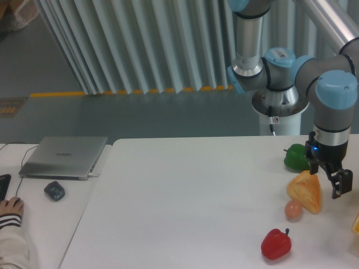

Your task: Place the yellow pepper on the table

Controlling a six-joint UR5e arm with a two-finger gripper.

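Note:
My gripper (330, 178) hangs well above the right end of the white table (185, 196). Its dark fingers look spread and nothing shows between them. It is just right of the orange-yellow wedge (305, 191) and just in front of the green pepper (295, 157). A sliver of a yellow thing (356, 224) shows at the frame's right edge, below the gripper. It is cut off, so I cannot tell whether it is the yellow pepper.
A small pinkish-tan ball (293, 210) lies in front of the wedge. A red pepper (276, 244) lies near the front edge. On the pale desk at left are a grey laptop (64, 157), a mouse (54, 190) and a person's hand (10, 208).

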